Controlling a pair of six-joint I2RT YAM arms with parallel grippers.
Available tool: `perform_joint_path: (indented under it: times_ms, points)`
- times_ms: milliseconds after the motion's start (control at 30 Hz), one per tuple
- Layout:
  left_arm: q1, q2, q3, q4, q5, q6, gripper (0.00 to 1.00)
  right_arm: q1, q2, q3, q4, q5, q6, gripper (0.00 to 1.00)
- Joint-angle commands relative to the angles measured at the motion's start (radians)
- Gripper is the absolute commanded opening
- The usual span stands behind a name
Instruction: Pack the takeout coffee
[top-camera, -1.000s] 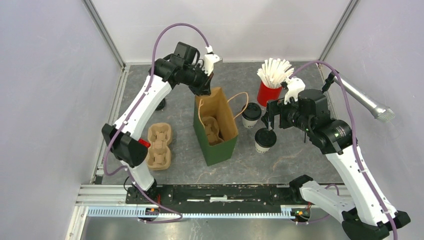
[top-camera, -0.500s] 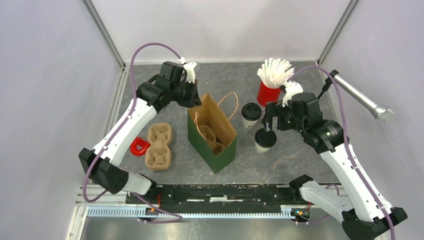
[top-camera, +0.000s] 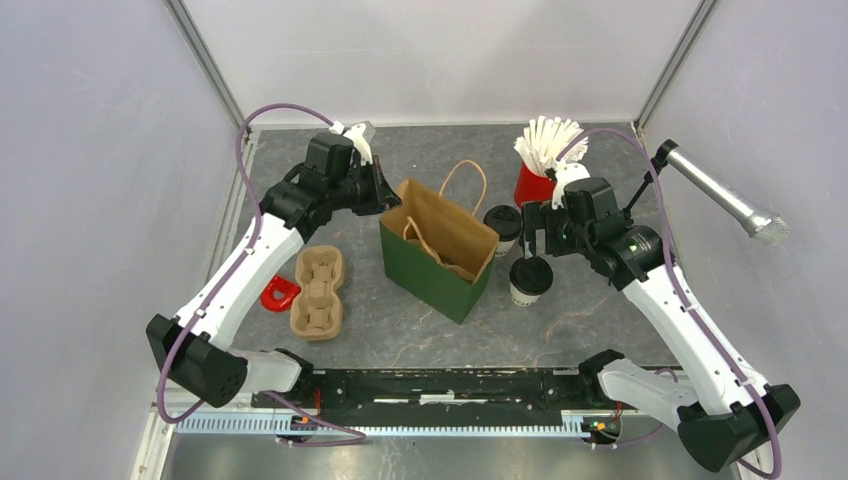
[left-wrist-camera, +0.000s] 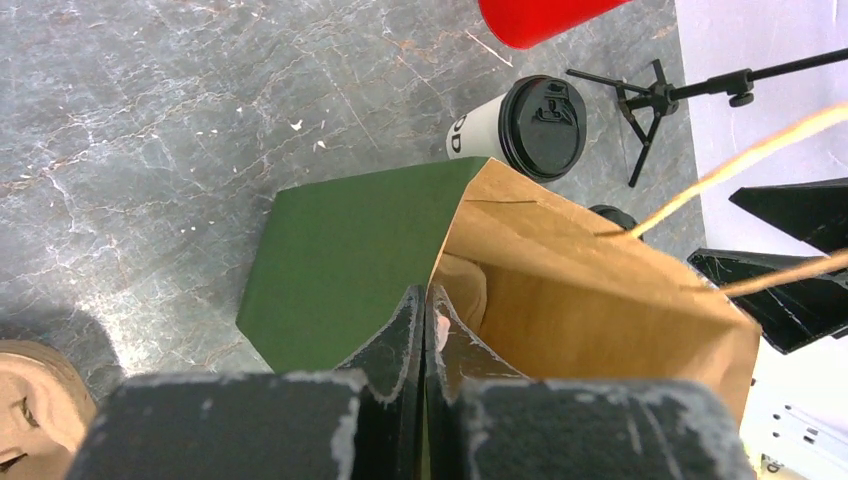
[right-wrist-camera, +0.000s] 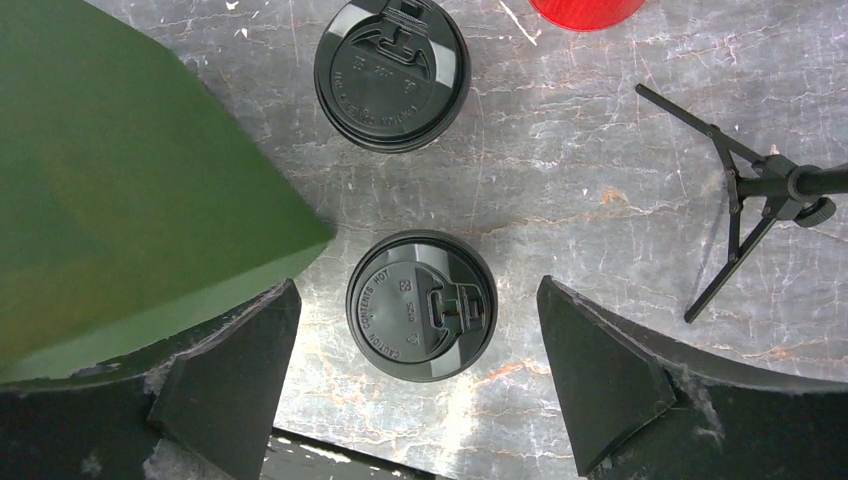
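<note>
Two takeout coffee cups, white with black lids, stand right of the green paper bag (top-camera: 432, 272): the far cup (top-camera: 503, 226) and the near cup (top-camera: 530, 279). My right gripper (top-camera: 536, 248) hangs open above the near cup (right-wrist-camera: 422, 305), which shows between its fingers without touching them; the far cup (right-wrist-camera: 392, 72) stands beyond. My left gripper (top-camera: 386, 196) is shut on the bag's rim at its far left corner (left-wrist-camera: 426, 300). The bag (left-wrist-camera: 340, 260) stands open, brown inside, and a pulp carrier (top-camera: 450, 262) lies in it. Two cups show past the bag.
A second brown pulp carrier (top-camera: 318, 292) lies left of the bag, beside a small red object (top-camera: 278, 293). A red cup of white straws (top-camera: 535, 183) stands behind the coffee cups. A microphone (top-camera: 722, 197) on a small tripod (right-wrist-camera: 750, 230) stands at the right.
My left arm has swung left and toward the near edge with the bag's rim in its grip, turning the bag and shifting it. The right gripper has shifted slightly over the near cup.
</note>
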Motion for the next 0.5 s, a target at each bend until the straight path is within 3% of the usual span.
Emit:
perform_joint_path:
  times_ms: [0,133,333,400,433,467]
  points:
    - [0.008,0.011,0.071,-0.011,-0.037,-0.03,0.02,0.003,0.02,-0.006,0.041,0.01,-0.022,0.96]
    - [0.014,0.013,0.087,-0.061,-0.03,0.0,0.11,0.003,0.017,-0.068,0.048,0.015,-0.022,0.94]
    - [0.014,-0.022,0.128,-0.143,-0.01,0.062,0.48,0.002,-0.015,-0.17,0.075,0.016,-0.057,0.92]
    - [0.013,-0.029,0.152,-0.175,-0.01,0.076,0.7,0.003,-0.025,-0.204,0.1,-0.014,-0.073,0.93]
    - [0.014,-0.031,0.162,-0.198,-0.012,0.086,0.95,0.003,-0.03,-0.217,0.109,-0.019,-0.078,0.94]
    - [0.014,-0.032,0.176,-0.214,-0.015,0.093,1.0,0.003,-0.035,-0.23,0.118,-0.022,-0.082,0.96]
